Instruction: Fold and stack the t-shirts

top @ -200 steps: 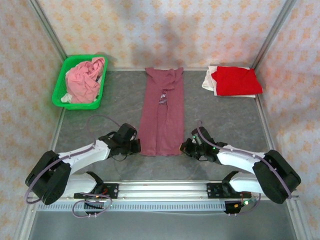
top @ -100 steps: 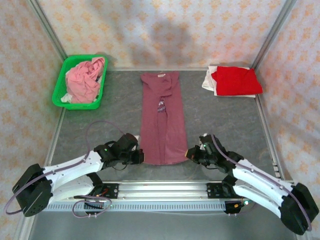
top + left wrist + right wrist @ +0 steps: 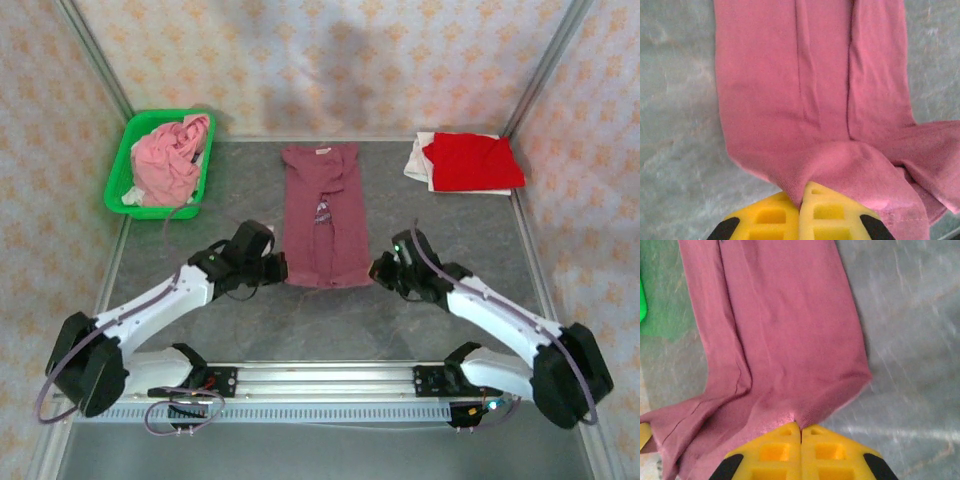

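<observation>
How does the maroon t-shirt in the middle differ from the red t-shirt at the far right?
The maroon t-shirt is a long narrow strip; the red t-shirt is a short folded rectangle. The left gripper and right gripper pinch the maroon one's near hem; nothing grips the red one. The red one lies on a white t-shirt, the maroon on the table.

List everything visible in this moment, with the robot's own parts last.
maroon cloth t-shirt: one, maroon, lengthwise at table centre
red folded t-shirt: one, red, far right, on the white one
white folded t-shirt: one, white, under the red
pink crumpled shirt: one, pink, in basket
green plastic basket: one, green, far left
grey table: one, grey
left gripper: one, yellow, shut on maroon hem
right gripper: one, yellow, shut on maroon hem
</observation>
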Motion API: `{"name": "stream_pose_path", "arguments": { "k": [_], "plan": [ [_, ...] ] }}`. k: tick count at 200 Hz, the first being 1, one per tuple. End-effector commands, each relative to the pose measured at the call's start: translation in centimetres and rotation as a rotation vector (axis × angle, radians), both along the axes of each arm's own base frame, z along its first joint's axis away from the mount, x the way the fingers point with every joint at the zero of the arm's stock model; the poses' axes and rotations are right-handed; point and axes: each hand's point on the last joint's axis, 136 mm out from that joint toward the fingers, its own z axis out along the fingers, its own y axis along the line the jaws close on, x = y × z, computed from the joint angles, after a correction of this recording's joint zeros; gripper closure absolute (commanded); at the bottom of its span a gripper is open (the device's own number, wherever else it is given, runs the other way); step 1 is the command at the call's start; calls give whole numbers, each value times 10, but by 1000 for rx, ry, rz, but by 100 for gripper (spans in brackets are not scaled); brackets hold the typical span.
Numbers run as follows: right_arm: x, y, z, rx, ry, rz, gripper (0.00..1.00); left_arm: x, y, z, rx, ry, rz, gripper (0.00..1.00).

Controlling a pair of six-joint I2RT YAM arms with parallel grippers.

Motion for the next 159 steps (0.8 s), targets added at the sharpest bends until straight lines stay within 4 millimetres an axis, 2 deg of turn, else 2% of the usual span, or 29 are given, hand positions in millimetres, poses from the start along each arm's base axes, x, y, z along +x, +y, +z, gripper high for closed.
{"name": "stream_pose_path", "arguments": {
  "k": [1,33,52,78,105,159],
  "plan": [
    [38,2,25,-81,-111,39,100,23,11,1,42,-5,22,100],
    [88,7,34,-113,-152,46,100,68,27,14,97,-54,59,100],
    [116,9,38,-125,-176,49,100,94,30,23,127,-94,60,100],
    [149,15,45,-111,-213,50,100,126,32,25,155,-99,43,100],
    [173,21,46,-112,-219,57,100,153,35,25,191,-108,37,100],
    [209,15,36,-110,-216,21,100,195,45,5,225,-71,50,100]
  ]
}}
